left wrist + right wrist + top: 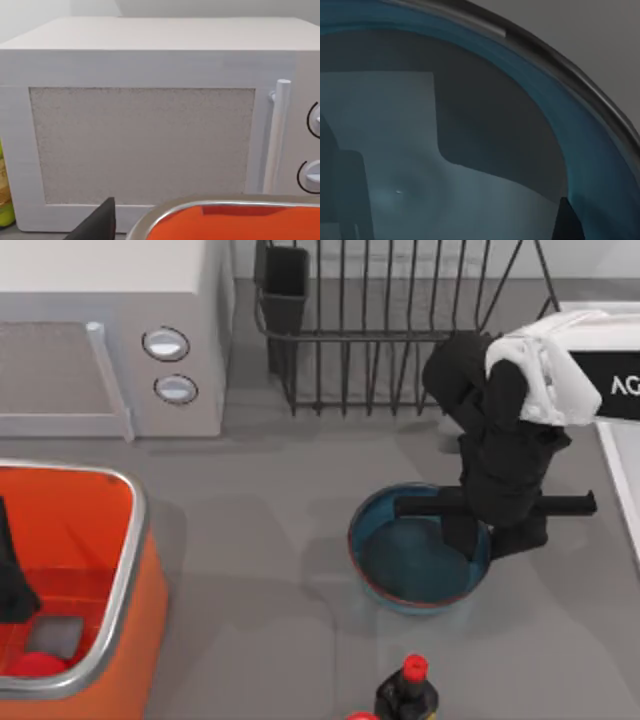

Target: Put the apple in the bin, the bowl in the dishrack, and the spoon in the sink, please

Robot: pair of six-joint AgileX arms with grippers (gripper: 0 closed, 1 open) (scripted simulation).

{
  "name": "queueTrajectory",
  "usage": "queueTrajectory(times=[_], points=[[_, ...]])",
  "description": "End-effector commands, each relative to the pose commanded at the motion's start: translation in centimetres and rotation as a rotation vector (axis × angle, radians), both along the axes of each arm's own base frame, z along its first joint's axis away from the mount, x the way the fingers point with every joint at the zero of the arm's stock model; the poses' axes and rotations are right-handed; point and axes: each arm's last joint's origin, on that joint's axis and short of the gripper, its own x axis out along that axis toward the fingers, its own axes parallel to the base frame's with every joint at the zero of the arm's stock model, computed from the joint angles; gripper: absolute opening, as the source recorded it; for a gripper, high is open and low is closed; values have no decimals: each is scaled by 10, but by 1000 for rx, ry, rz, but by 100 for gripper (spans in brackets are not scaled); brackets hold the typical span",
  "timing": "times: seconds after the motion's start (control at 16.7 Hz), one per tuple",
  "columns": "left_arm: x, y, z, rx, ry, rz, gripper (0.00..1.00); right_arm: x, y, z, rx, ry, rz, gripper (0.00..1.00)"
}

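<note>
The teal-blue bowl [410,565] with its reddish-brown rim sits on the table in front of the black wire dishrack [400,330]. My right gripper [490,535] is down at the bowl's right rim and closed on it, one finger inside and one outside. In the right wrist view the bowl's inside [470,150] is very close. The red apple [38,665] lies in the orange bin [135,540] at the left. My left gripper [12,585] hangs open over the bin, and one finger [100,222] shows in its wrist view. The sink's pale rim [622,475] runs along the right edge. The spoon is out of view.
A white microwave [110,330] stands at the back left, just behind the bin. A dark bottle with a red cap [408,690] stands near the front edge, close in front of the bowl. Bare grey table lies between the bin and the bowl.
</note>
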Motion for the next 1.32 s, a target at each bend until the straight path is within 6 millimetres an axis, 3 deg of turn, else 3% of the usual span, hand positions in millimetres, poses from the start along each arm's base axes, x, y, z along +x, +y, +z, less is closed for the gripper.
queueTrajectory(times=[0.48,1.02,1.32], points=[[0,0,0,0,0,0,100,1,1,6,1,-5,-1,0],[0,0,0,0,0,0,100,0,1,97,-1,2,1,0],[0,0,0,0,0,0,100,0,1,99,-1,-1,3,0]])
